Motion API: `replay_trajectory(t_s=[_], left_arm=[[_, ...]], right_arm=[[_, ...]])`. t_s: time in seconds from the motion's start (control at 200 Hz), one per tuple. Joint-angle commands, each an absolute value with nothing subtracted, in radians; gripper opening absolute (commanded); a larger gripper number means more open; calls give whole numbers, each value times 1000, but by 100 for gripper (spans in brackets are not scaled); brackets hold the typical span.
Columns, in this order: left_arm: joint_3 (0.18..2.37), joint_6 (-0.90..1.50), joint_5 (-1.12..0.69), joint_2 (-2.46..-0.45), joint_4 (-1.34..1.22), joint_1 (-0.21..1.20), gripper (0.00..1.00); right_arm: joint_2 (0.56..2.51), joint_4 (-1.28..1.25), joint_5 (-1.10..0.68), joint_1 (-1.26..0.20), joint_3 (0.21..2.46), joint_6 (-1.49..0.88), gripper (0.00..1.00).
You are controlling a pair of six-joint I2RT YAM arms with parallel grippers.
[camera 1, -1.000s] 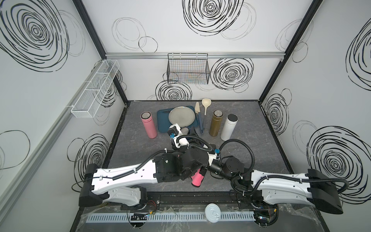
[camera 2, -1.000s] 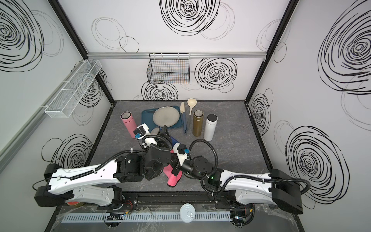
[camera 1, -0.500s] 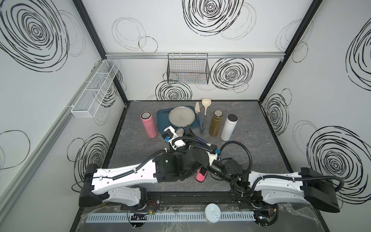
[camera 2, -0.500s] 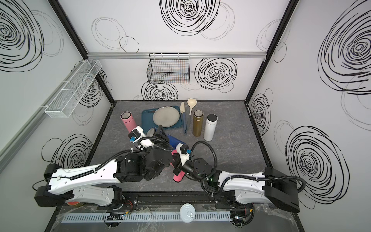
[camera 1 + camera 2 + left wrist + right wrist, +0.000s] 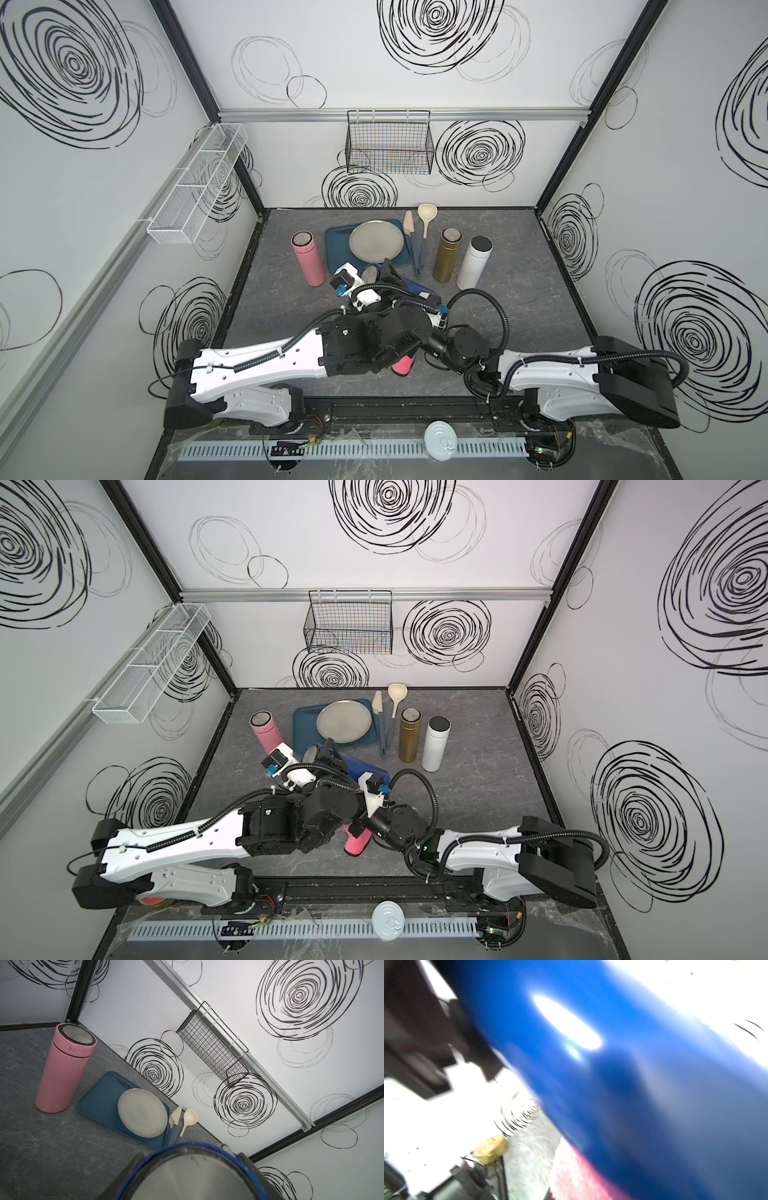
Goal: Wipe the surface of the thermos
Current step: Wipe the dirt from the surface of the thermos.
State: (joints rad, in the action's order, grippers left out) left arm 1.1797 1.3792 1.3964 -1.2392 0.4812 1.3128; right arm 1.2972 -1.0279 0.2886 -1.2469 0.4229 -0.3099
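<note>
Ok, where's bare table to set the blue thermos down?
Widest bare table is between the white thermos and the right wall. A second patch lies in front of the pink thermos, along the left wall. Crowded: the back row from tray to gold thermos, and the middle, around the blue thermos and pink cloth.

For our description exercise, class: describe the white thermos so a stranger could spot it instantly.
Below the black wire basket on the back wall, look along the far side of the grey table. The white thermos stands upright farthest right, beside the gold thermos; it alone has a white body and black lid.
</note>
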Motion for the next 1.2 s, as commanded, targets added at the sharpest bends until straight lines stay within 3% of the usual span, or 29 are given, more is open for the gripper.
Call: replay_trajectory(t_s=[0.0, 0.205, 0.57, 0.841, 0.951, 1.196], left_arm=[[1167, 1424, 1356, -1216, 528, 1354, 0], [1172, 1448, 1349, -1214, 544, 1356, 0], [1170, 1482, 1344, -1219, 567, 1356, 0], [1173, 1506, 1346, -1232, 580, 1355, 0], [1168, 1513, 1353, -1210, 599, 1356, 0], [1142, 1490, 1335, -1189, 563, 1329, 0]], right_arm=[[1305, -1137, 391, -1204, 484, -340, 0], [1411, -1179, 327, -1204, 654, -322, 0], [1458, -1261, 590, -1221, 526, -338, 0], [1445, -1240, 426, -1245, 664, -281, 0], [1472, -1241, 435, -1256, 700, -255, 0], [1390, -1208, 580, -1237, 520, -302, 0]])
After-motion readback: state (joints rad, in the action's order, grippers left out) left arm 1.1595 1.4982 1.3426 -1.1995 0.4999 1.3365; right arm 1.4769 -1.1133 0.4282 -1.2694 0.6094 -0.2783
